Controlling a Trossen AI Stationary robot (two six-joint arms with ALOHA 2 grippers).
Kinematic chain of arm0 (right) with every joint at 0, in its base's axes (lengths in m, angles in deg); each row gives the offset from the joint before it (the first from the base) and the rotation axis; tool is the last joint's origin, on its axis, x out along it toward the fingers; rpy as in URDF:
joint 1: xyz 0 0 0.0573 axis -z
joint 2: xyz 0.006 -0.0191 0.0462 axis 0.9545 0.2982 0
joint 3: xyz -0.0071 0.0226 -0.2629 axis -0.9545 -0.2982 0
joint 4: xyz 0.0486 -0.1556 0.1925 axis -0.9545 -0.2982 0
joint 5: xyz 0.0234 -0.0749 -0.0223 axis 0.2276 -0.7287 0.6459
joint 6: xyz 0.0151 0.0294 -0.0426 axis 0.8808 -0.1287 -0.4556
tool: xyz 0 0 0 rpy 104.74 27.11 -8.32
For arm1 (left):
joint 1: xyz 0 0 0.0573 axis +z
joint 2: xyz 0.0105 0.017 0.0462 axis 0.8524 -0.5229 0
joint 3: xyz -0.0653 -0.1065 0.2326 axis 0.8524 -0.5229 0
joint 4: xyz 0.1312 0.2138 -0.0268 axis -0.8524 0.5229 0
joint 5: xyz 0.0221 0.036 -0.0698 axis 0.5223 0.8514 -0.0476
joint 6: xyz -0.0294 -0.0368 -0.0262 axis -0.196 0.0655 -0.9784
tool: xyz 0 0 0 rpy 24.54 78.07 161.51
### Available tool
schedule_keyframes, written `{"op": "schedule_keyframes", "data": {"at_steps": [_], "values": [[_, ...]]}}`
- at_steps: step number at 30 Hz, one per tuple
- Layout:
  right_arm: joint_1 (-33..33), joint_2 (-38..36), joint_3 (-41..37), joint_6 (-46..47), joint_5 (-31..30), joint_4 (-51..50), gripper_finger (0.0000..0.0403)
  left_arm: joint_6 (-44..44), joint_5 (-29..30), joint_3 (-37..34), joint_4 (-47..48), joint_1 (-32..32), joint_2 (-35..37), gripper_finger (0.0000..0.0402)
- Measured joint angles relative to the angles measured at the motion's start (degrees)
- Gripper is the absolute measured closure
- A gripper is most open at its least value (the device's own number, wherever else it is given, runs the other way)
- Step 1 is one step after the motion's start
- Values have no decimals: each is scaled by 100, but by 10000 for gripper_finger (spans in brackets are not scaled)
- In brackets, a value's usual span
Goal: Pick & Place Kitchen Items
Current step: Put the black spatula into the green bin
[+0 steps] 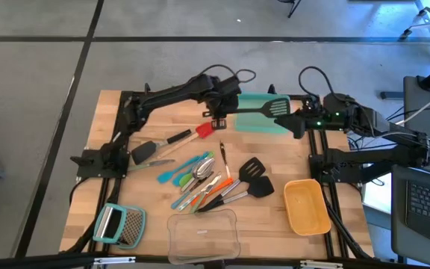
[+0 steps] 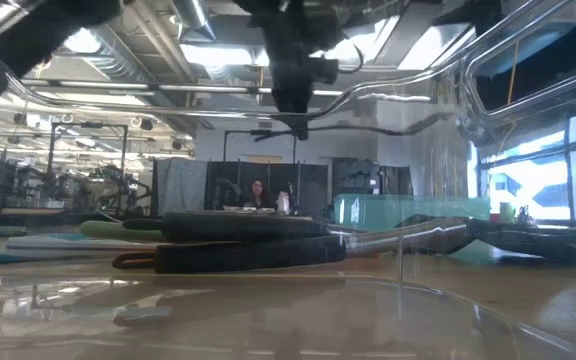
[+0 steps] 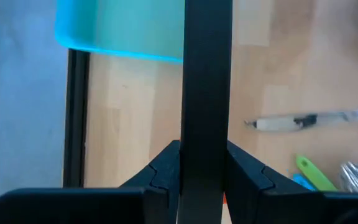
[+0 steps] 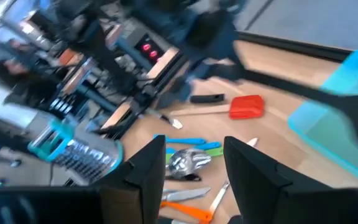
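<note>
My left gripper (image 1: 219,113) is shut on a black slotted spatula (image 1: 263,110) held up at the table's far middle. The spatula's head (image 1: 278,107) hangs over the teal container (image 1: 254,122). In the left wrist view the black handle (image 3: 207,93) runs straight out between my fingers, with the teal container (image 3: 123,28) beyond. My right gripper (image 4: 197,168) stands open with nothing between its fingers, drawn back near the table's far right (image 1: 298,121). The other kitchen items lie in a heap (image 1: 200,179) at the table's middle. My left gripper pinches the spatula's handle (image 3: 207,146) between its two fingers (image 3: 166,171), which lie across it. The fingers come from above, slanting down. The spatula is lifted clear and lies about level, its head pointing toward the table's right above the teal container.
A red spatula (image 1: 194,134) and a black one (image 1: 149,152) lie left of the middle. Two black slotted spatulas (image 1: 254,175) lie right of the heap. A yellow container (image 1: 307,206), a clear container (image 1: 204,235) and a grater (image 1: 122,224) stand along the near edge.
</note>
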Motion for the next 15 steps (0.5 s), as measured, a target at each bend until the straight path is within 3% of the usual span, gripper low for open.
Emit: {"op": "schedule_keyframes", "data": {"at_steps": [3,7,15], "values": [[0,-117,0,-50,109,-2,238,-166,-19,612,320,132,-510,320],[16,-264,0,-132,53,-274,238,-463,-285,365,223,288,-675,320],[69,-320,0,-279,-313,-821,238,-586,-250,359,51,303,-898,320]]}}
